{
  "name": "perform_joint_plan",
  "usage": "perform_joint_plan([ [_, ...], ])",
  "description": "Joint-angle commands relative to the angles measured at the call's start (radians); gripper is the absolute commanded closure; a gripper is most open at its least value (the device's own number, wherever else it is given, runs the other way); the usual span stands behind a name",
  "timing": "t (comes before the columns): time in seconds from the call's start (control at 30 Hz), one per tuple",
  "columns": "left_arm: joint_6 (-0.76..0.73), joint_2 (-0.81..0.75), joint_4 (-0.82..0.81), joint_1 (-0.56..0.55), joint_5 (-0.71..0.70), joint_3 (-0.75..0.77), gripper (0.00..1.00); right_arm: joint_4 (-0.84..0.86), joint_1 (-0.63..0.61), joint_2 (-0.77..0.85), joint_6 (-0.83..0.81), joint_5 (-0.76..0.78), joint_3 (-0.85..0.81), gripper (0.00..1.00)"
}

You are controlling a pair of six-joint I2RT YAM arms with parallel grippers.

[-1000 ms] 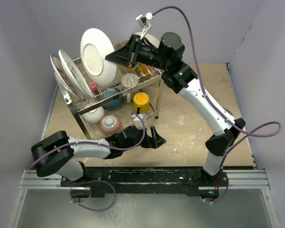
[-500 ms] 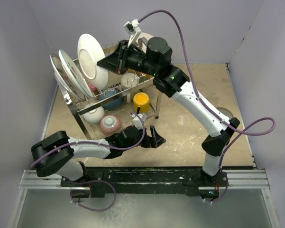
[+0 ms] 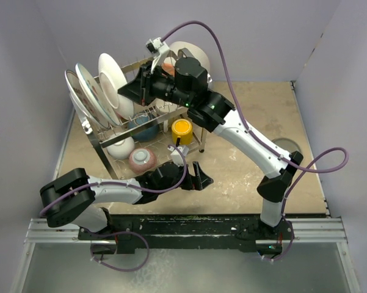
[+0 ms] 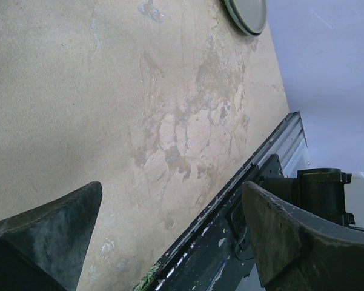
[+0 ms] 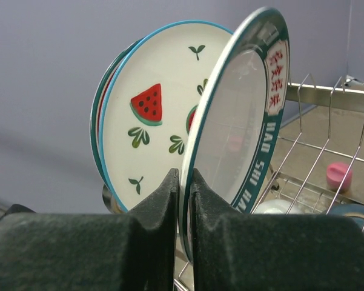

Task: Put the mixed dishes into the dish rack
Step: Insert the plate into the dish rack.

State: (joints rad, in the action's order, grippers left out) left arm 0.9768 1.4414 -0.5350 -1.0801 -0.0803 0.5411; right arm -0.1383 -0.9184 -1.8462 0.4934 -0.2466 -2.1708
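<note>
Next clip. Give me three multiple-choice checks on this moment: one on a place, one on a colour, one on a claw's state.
1. Where is the plate that the right claw grips?
A lying flat in the lower tier
B upright at the top tier of the rack, beside the watermelon plate
C stacked on a bowl

2. What colour is that plate's rim?
A orange
B black
C teal

3. How is the left claw?
A open and empty
B shut on a bowl
C shut on a cup

Answers:
1 B: the right wrist view shows it on edge next to the watermelon plate, with rack wires behind.
2 C: a teal band runs round its edge.
3 A: its fingers stand wide apart with nothing between them.
</note>
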Motion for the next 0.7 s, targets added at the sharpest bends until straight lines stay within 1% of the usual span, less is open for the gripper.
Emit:
perform_joint_plan([
  [0.0, 0.002, -0.028, -0.026, 0.006, -0.006, 0.002, 0.01, 0.071, -0.008, 0.040, -0.056, 0.018, -0.019, 0.85],
  [0.1, 0.002, -0.032, -0.022, 0.005, -0.003, 0.002, 0.01, 0.076, -0.017, 0.036, -0.063, 0.005, -0.016, 0.78],
  [0.17, 0.001, -0.034, -0.016, 0.006, -0.003, 0.003, 0.01, 0.078, -0.025, 0.036, -0.074, -0.005, -0.012, 0.77],
  [0.4, 0.001, -0.047, -0.013, 0.005, -0.004, -0.006, 0.01, 0.072, -0.076, 0.027, -0.161, 0.019, -0.026, 0.76],
  [0.5, 0.003, -0.053, -0.014, 0.006, -0.004, -0.014, 0.01, 0.074, -0.087, 0.015, -0.177, 0.041, -0.043, 0.79],
  [0.67, 0.006, -0.068, -0.018, 0.006, -0.012, -0.030, 0.01, 0.075, -0.113, -0.002, -0.204, 0.064, -0.058, 0.79],
])
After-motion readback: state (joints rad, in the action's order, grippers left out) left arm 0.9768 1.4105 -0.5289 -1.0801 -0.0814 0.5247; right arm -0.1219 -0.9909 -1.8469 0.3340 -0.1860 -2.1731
